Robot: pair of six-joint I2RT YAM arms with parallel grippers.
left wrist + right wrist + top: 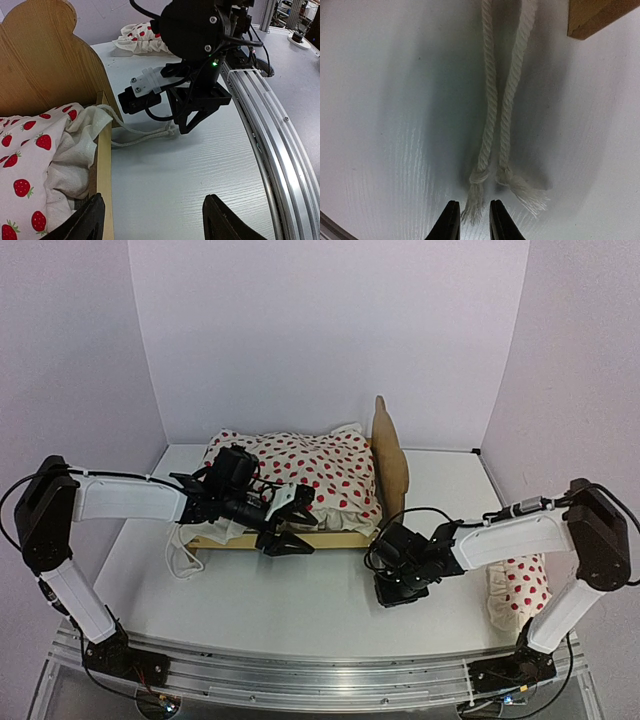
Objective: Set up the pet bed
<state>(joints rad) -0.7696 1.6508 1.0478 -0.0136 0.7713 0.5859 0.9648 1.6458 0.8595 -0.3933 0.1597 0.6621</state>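
The pet bed [392, 465] stands at the back middle, its wavy plywood headboard [45, 55] on the right end. The white red-dotted duvet [300, 470] lies bunched on it and shows in the left wrist view [30, 165]. My left gripper [308, 528] is open and empty beside the bed's front side rail [104, 165], with its own tips wide apart [155, 220]. Two white cords [490, 115] trail from the duvet onto the table [145, 134]. My right gripper [392, 598] points down at their knotted ends, its jaws narrowly open [475, 220] around one frayed end.
The small red-dotted pillow [522, 585] lies at the right edge behind my right arm and shows in the left wrist view [142, 37]. White cloth [185, 555] hangs off the bed's left end. A metal rail [300, 675] runs along the near edge. A bed corner [595, 17] shows above the cords.
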